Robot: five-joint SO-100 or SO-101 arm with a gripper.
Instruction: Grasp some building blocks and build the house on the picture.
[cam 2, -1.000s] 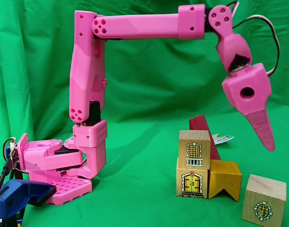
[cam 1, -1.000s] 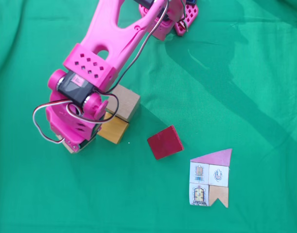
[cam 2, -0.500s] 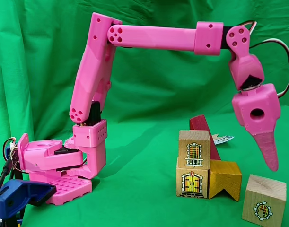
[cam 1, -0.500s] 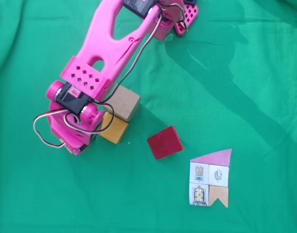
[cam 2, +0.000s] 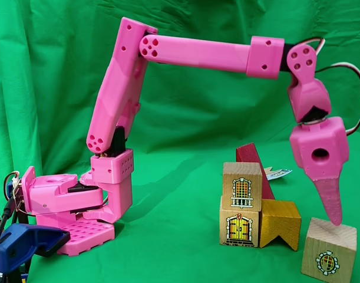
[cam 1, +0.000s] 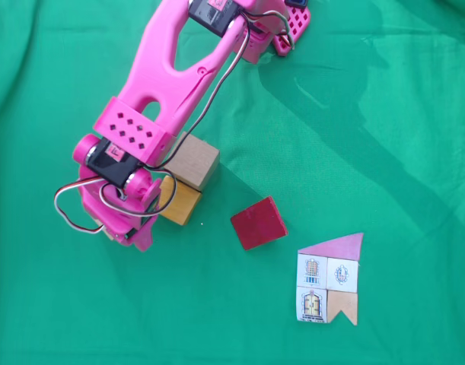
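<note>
Pink printed arm (cam 2: 197, 52), perhaps white-and-black cables (cam 1: 76, 220)

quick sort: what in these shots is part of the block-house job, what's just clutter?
Job:
- pale wooden cube with round window print, under the pink gripper
- two stacked pale wooden cubes, window and door prints
- orange-yellow notched wooden block
- dark red wooden block
- paper house cutout, pink roof

Clutter:
- blue clamp
- green cloth
</note>
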